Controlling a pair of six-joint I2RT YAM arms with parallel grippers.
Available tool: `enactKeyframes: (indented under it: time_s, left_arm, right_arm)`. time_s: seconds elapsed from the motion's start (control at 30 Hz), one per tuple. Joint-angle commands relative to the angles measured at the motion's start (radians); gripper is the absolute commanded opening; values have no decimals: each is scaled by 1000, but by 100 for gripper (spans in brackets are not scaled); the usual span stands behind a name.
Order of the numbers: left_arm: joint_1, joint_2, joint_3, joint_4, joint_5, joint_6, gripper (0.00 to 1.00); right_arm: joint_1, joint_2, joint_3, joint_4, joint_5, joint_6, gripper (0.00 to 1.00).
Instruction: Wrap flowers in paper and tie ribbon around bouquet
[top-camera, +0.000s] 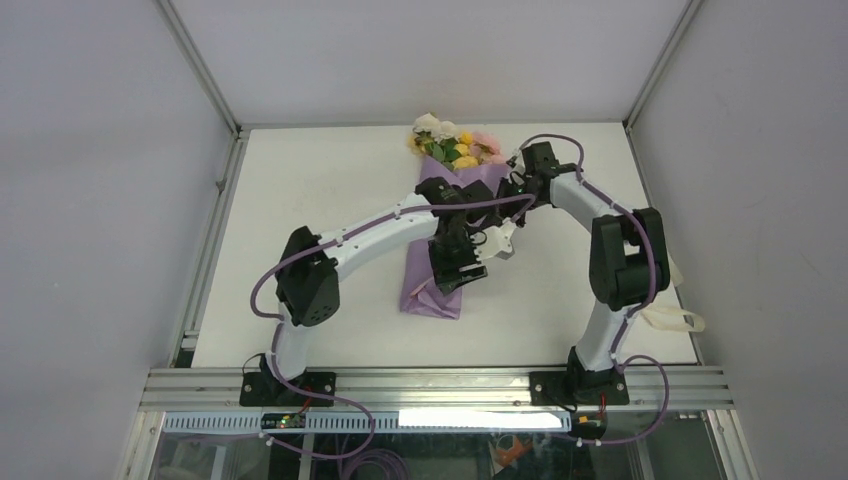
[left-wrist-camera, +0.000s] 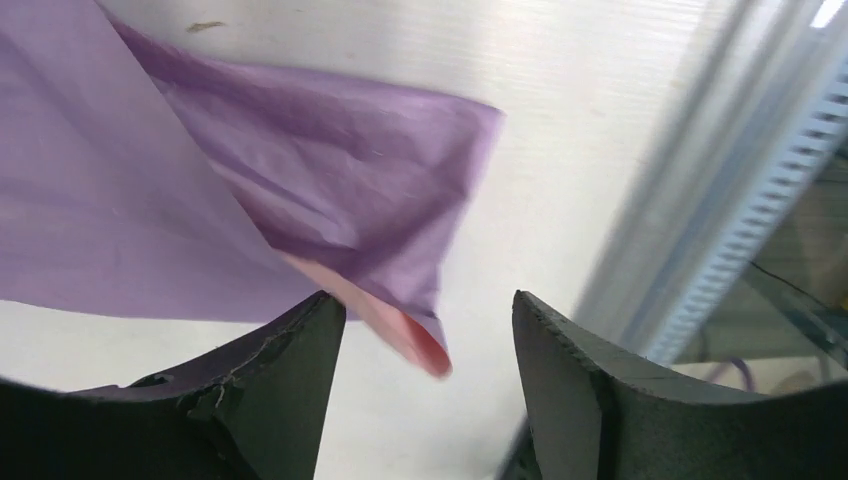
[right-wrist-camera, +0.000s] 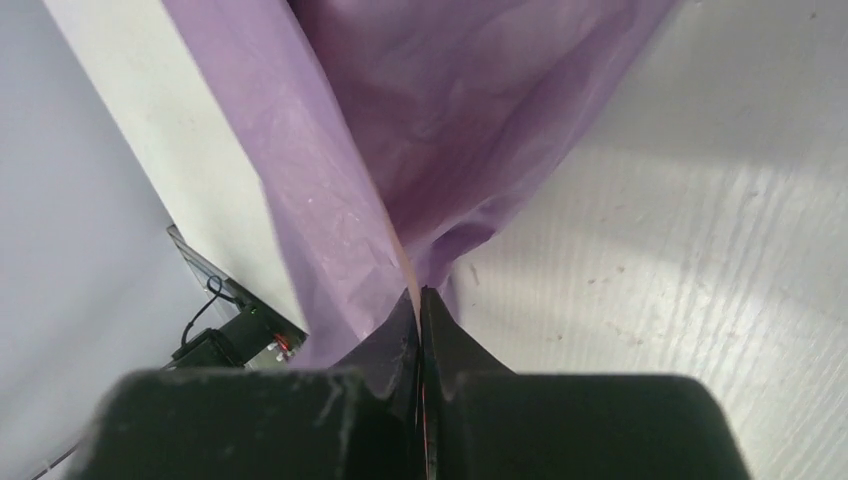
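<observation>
The bouquet lies in the middle of the table, its flowers (top-camera: 450, 142) at the far end and its lilac paper (top-camera: 432, 293) running toward me. My left gripper (top-camera: 456, 270) hovers over the paper's lower part. It stands open (left-wrist-camera: 428, 335), and a loose paper corner (left-wrist-camera: 425, 345) showing its pale pink underside hangs between the fingers (left-wrist-camera: 290, 390) without being pinched. My right gripper (top-camera: 512, 188) is at the bouquet's upper right side. Its jaws are shut (right-wrist-camera: 419, 298) on an edge of the paper (right-wrist-camera: 450, 100). The cream ribbon (top-camera: 675, 320) lies at the table's right edge.
The white table (top-camera: 330, 200) is enclosed by grey walls, with a metal rail (top-camera: 430, 385) along the near edge. The right arm's elbow (top-camera: 625, 255) stands beside the ribbon. The left arm's forearm (top-camera: 385, 228) crosses toward the bouquet from the left.
</observation>
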Motion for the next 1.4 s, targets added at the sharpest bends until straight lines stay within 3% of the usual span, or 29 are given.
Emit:
enactKeyframes:
  time_s: [0.0, 0.13, 0.27, 0.33, 0.43, 0.67, 0.97, 1.03, 1.2, 1.27, 1.37]
  left_arm:
    - [-1, -101, 160, -296, 212, 55, 64]
    - [38, -110, 194, -313, 329, 41, 54]
    - [124, -81, 140, -94, 182, -115, 23]
    - [158, -61, 98, -9, 75, -147, 16]
    - [147, -29, 36, 57, -23, -108, 15]
    - [-14, -13, -114, 171, -42, -25, 16]
    - [-48, 26, -295, 251, -75, 44, 20]
    - [-53, 35, -321, 259, -63, 49, 20]
    - [-55, 72, -317, 258, -63, 15, 20]
    - [-55, 75, -316, 258, -63, 14, 20]
    - [-55, 79, -312, 250, -57, 11, 20]
  right_arm:
    - [-13, 37, 4, 53, -2, -59, 0]
    - [-32, 60, -7, 64, -2, -80, 0]
    - [-49, 66, -12, 57, 11, -106, 0]
    - [-60, 62, -15, 62, 17, -112, 0]
    - [-70, 70, -10, 81, 17, -107, 0]
    - [-70, 106, -12, 181, 49, -46, 0]
    - [-70, 126, 15, 179, 204, -49, 0]
    - [-69, 123, 26, 160, 256, -64, 6]
    - [-69, 102, 114, 7, 496, -119, 22]
    - [-70, 44, 139, -62, 663, -125, 31]
    - [-56, -94, 143, -151, 874, -129, 35]
